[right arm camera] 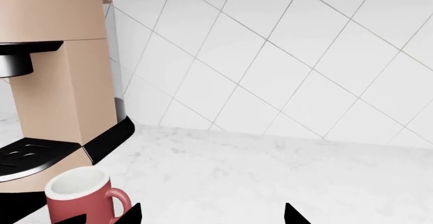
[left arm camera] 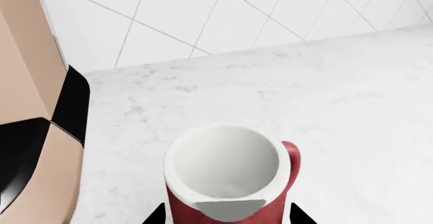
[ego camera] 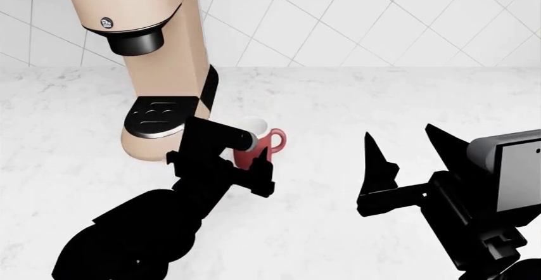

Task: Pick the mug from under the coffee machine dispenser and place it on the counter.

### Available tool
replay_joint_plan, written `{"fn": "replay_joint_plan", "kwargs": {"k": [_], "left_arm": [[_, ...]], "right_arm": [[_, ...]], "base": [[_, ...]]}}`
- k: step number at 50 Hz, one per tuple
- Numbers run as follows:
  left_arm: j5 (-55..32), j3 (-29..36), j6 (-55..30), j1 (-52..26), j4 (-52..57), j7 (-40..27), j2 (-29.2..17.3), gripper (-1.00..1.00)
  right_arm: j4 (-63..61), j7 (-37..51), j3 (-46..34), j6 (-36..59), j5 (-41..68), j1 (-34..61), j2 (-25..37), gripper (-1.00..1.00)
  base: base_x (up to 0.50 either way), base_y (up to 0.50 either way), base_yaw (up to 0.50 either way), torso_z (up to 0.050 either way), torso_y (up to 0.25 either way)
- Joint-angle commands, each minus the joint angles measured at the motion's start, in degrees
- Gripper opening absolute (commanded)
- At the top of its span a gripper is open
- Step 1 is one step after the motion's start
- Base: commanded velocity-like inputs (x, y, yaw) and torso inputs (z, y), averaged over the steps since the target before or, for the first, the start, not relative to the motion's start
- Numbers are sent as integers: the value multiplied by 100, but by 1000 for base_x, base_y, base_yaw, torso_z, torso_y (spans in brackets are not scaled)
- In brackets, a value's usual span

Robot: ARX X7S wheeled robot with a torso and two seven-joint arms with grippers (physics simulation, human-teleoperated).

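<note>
The dark-red mug [ego camera: 263,142] with a white inside stands upright just right of the beige machine's black drip tray [ego camera: 158,114], its handle pointing right. It is out from under the black dispenser nozzle [ego camera: 137,41]. My left gripper [ego camera: 253,163] is shut on the mug, one finger on each side of its body, as the left wrist view shows [left arm camera: 228,216]. The gripper hides the mug's base, so I cannot tell whether it rests on the white marble counter [ego camera: 355,102]. My right gripper [ego camera: 401,134] is open and empty, right of the mug. The mug [right arm camera: 78,201] also shows in the right wrist view.
The tall beige coffee machine [ego camera: 161,14] stands at the back left against the white tiled wall [ego camera: 381,20]. Bare counter stretches right of the mug and behind it to the wall.
</note>
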Motion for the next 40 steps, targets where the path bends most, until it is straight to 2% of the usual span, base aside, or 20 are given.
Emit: {"fn": "replay_joint_plan", "kwargs": {"k": [1,14,27,40], "left_arm": [[-137,73,-90,137,-86,-52,-55,100],[-234,37,-169,185,81,-160,-77,100],[-518,-128,-414,372,889,-412,-191,100],[-1259,-685,-944,539,1843,-810,-214,100]], "right_arm": [[-23,17,-31,-45,36,7,28,100],[44,-45,-147,-105,-77,19,19,100],[90,-56,-260,-137,-152,50,23,100],[129,-105,-275,-239,-202,18,25,100]], "base": [[0,0,0,0,0],[0,0,0,0,0],[0,0,0,0,0],[0,0,0,0,0]]}}
